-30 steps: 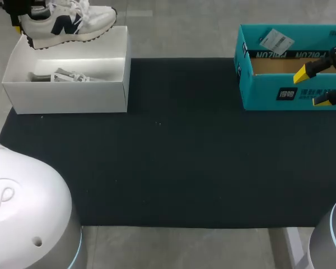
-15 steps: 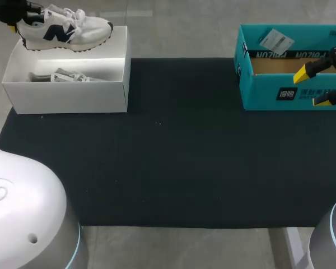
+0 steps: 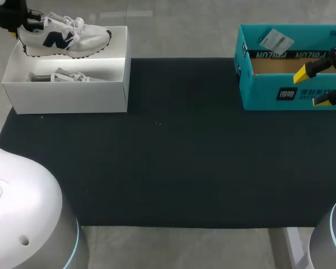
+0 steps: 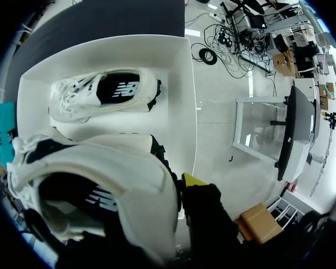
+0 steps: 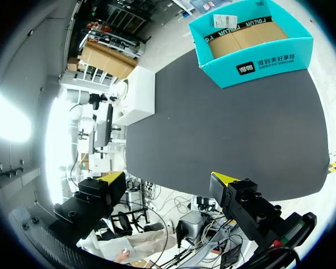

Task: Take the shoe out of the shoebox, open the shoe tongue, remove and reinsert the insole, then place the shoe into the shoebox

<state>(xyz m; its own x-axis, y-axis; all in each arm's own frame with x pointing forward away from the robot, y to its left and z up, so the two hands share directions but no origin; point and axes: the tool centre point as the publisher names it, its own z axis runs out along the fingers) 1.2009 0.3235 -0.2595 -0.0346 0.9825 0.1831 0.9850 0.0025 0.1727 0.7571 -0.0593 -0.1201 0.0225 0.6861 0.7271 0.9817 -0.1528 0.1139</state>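
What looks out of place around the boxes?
Nothing stands out. The left hand holds a shoe over the far edge of the white shoebox, a second shoe lies inside, and the right hand hangs open, clear of the teal box.

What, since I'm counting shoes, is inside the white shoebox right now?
One white sneaker lies on the shoebox floor. The near wall hides the floor's front strip; the lifted shoe overlaps the far rim.
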